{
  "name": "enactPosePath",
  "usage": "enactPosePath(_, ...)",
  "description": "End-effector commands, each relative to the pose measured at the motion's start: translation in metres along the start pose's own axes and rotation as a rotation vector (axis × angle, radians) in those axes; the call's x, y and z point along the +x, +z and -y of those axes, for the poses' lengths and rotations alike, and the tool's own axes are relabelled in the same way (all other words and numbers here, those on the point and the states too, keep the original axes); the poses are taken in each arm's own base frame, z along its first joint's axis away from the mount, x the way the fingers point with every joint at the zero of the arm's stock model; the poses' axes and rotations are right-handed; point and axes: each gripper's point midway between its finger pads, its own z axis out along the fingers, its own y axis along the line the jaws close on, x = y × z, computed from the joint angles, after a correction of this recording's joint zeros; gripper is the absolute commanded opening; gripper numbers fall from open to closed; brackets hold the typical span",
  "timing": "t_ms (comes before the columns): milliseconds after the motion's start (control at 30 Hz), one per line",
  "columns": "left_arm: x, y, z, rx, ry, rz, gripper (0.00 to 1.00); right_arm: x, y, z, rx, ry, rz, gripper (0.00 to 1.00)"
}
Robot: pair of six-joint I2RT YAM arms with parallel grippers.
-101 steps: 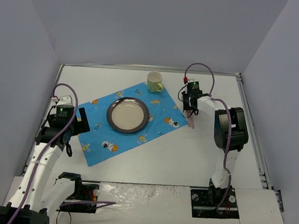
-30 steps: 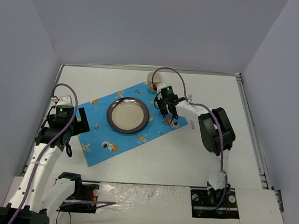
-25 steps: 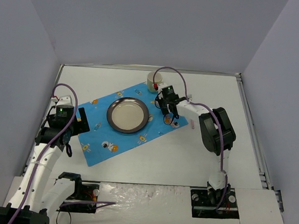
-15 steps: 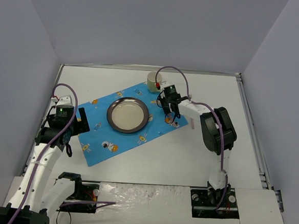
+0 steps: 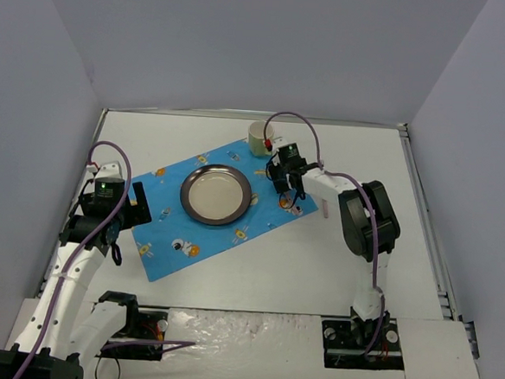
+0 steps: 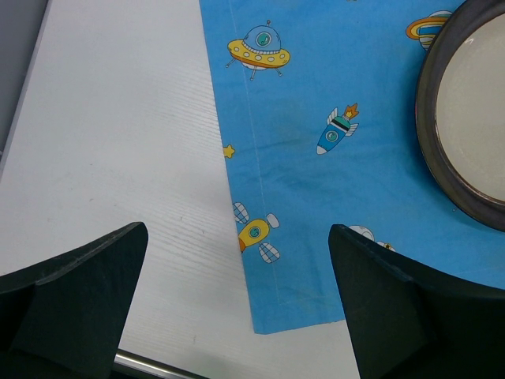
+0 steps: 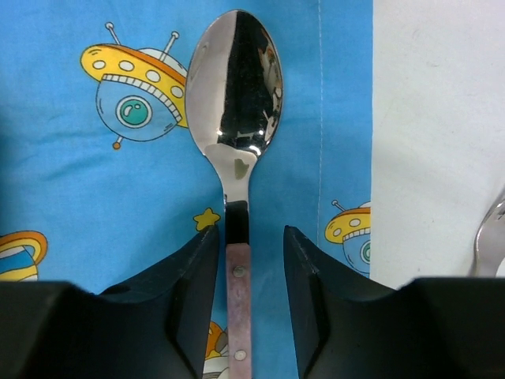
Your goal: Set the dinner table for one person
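1. Top external view: the dinner table point(image 5: 273, 273) fills the enclosure floor. Near its left edge the left gripper point(image 6: 234, 229) is held wide open and empty over the left border of the placemat point(image 5: 167, 236).
2. A plate point(image 5: 216, 195) is set mid-placemat, and a cup point(image 5: 259, 138) stands at the placemat's far corner.
3. Near the placemat's right corner a spoon point(image 7: 235, 103) lies flat, hidden from above by the right gripper point(image 7: 250, 235). The jaws are parted narrowly beside the handle, with gaps on both sides.
4. A second utensil point(image 7: 491, 237), mostly cut off, lies on bare table just beyond.

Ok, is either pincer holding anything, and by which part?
Nothing is held. The spoon lies on the placemat, its handle inside the right pincer, a gap each side. The left pincer is open and empty.
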Motion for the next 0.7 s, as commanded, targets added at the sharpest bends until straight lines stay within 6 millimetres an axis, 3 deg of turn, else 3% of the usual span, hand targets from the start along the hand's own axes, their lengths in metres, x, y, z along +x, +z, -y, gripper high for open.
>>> enactPosePath(0,-0.019,-0.005,0.001,0.001,-0.017,0.068,0.97,-0.029,-0.031,0.012,0.023,0.044,0.063,0.44)
enactPosePath(100,-0.02,-0.006,0.001,0.003,-0.019,0.073,0.97,-0.049,-0.055,0.021,0.031,0.08,0.116,0.51)
enactPosePath(233,-0.022,-0.008,0.001,0.009,-0.023,0.085,0.97,-0.059,-0.078,0.048,0.058,0.178,0.165,0.59)
enactPosePath(267,-0.022,-0.008,0.001,0.008,-0.023,0.087,0.97,-0.056,-0.08,0.063,0.08,0.239,0.166,0.6)
enactPosePath(300,-0.022,-0.008,0.001,0.009,-0.022,0.087,0.97,-0.056,-0.082,0.063,0.08,0.26,0.17,0.6)
enactPosePath(433,-0.023,-0.01,0.001,0.012,-0.026,0.095,0.97,-0.032,-0.089,0.1,0.158,0.374,0.127,0.64)
enactPosePath(667,-0.022,-0.011,0.0,0.012,-0.026,0.095,0.97,0.008,-0.07,0.116,0.165,0.46,0.036,0.62)
